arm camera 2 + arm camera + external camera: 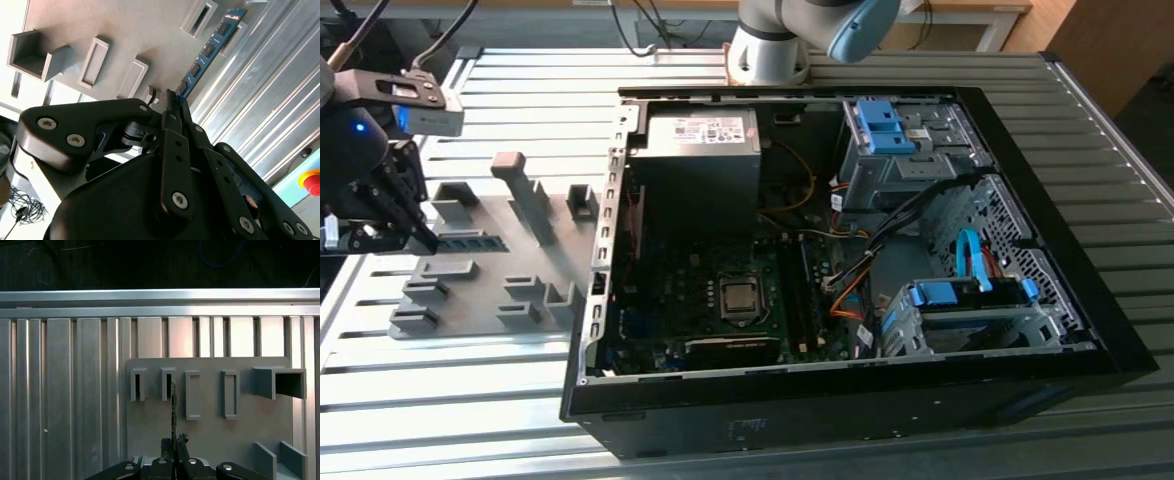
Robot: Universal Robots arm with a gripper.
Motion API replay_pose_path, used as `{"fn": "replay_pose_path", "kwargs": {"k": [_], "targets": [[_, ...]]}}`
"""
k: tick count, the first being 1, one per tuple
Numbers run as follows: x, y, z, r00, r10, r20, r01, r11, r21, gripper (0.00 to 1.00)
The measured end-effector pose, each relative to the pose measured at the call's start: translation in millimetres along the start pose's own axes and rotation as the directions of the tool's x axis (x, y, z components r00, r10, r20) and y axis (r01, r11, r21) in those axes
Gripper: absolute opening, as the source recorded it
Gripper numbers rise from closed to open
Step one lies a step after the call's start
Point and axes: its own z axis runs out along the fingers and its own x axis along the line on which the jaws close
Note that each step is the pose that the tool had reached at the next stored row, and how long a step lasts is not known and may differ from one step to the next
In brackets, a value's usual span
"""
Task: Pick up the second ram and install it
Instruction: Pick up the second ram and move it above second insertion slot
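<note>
My gripper is at the exterior view's left, over the grey slotted holder plate, and is shut on the second ram. In the second wrist view the ram is a thin blue-green stick with black chips. It runs out from my gripper toward a slot block. In the first wrist view the ram shows edge-on, rising from my gripper to one narrow slot. Whether its far end touches that slot I cannot tell.
An open black computer case lies to the exterior view's right of the holder, with the motherboard and power supply exposed. The arm's base stands behind it. A red stop button sits on a teal panel beside the ribbed metal table.
</note>
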Motion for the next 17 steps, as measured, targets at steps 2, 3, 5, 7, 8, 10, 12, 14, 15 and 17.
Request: {"fn": "replay_pose_path", "kwargs": {"k": [2,3,5,7,8,10,12,14,15,17], "targets": [[0.0,0.0,-1.6,1.0000,0.000,0.0000,0.000,1.0000,0.0000,0.14],[0.0,0.0,-2.4,1.0000,0.000,0.0000,0.000,1.0000,0.0000,0.14],[0.0,0.0,-3.9,1.0000,0.000,0.0000,0.000,1.0000,0.0000,0.14],[0.0,0.0,-5.4,1.0000,0.000,-0.0001,0.000,1.0000,-0.0001,0.14],[0.0,-0.1,-5.7,1.0000,0.000,0.0001,0.000,1.0000,0.0001,0.14],[0.0,-0.1,-5.9,1.0000,0.000,0.0000,0.000,1.0000,0.0000,0.14],[0.0,-0.1,-5.9,1.0000,0.000,0.0000,0.000,1.0000,0.0000,0.14],[-0.1,-0.1,-6.2,1.0000,0.000,0.0000,0.000,1.0000,-0.0001,0.14],[0.0,-0.1,-6.4,1.0000,0.000,-0.0001,0.000,1.0000,-0.0001,0.14],[0.0,-0.1,-6.8,1.0000,0.000,0.0000,0.000,1.0000,0.0000,0.14]]}}
